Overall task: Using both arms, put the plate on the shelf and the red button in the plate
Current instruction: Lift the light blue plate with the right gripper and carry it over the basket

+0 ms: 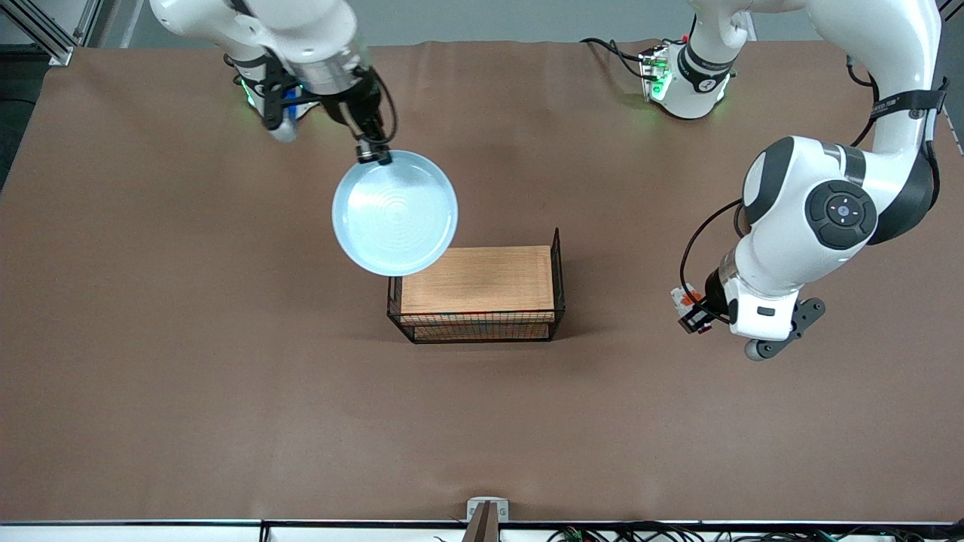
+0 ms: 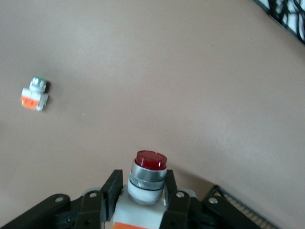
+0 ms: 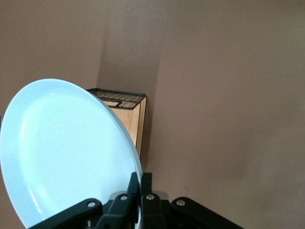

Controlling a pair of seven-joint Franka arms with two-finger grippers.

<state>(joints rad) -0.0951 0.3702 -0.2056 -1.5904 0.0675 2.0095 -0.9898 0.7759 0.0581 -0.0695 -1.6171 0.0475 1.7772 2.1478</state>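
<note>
The pale light-blue plate (image 1: 395,212) hangs tilted in the air, its lower edge over the corner of the rack (image 1: 477,280) toward the right arm's end. My right gripper (image 1: 374,154) is shut on its rim. The right wrist view shows the plate (image 3: 62,152) at a slant between the fingers of the right gripper (image 3: 147,183), with the rack (image 3: 125,109) below. My left gripper (image 1: 694,316) hovers over bare table toward the left arm's end, beside the rack. It is shut on the white body of the red button (image 2: 150,161), red cap pointing away from the left gripper (image 2: 143,188).
The rack is black wire with a wooden floor, and stands mid-table. A similar white-and-orange part with a pale cap (image 2: 35,94) lies on the brown table (image 1: 188,339) below the left gripper.
</note>
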